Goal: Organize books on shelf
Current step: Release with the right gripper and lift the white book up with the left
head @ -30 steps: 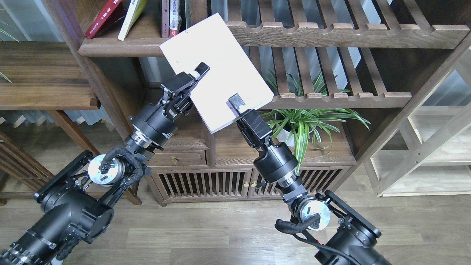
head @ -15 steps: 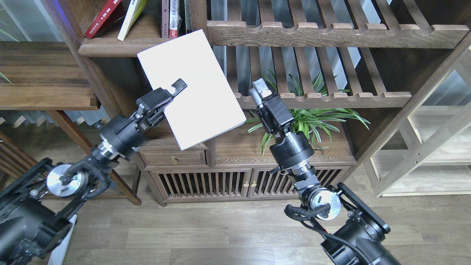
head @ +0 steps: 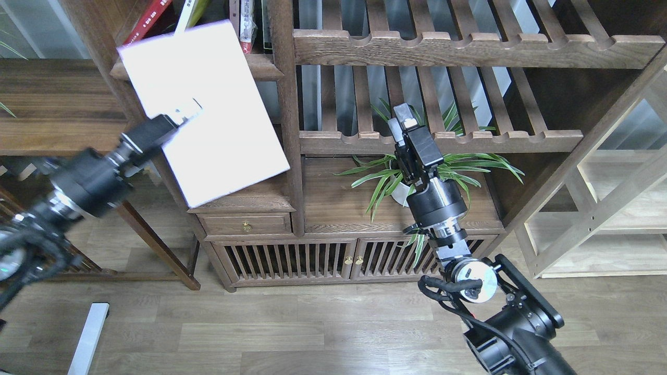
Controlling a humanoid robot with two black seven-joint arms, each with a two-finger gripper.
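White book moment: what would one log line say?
left fingers: gripping white book | book: tilted, before shelf | right fingers: empty, near plant

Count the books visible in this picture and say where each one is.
6, perhaps more hidden: a white book held by the left gripper; on the shelf behind it, a red book, a yellow-green book, a mauve book, a red-spined book and a dark green book.

2 black arms of chunky cylindrical segments, silver discs at the wrist joints, looped black cables, steel collar rings.
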